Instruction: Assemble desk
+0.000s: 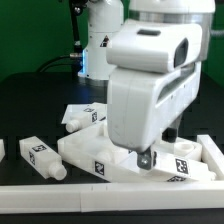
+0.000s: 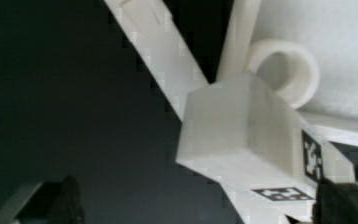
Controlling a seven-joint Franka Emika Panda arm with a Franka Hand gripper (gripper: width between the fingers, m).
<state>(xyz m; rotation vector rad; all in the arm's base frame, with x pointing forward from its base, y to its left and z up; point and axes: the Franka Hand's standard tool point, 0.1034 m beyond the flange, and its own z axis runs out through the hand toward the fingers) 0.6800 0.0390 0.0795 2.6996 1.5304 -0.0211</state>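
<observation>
Leg lies beneath jaws; another lies nearby.

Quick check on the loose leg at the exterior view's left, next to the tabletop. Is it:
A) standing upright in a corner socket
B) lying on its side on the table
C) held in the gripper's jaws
B: the leg lies on its side on the black table, well clear of the gripper, which hangs over another leg.
</observation>
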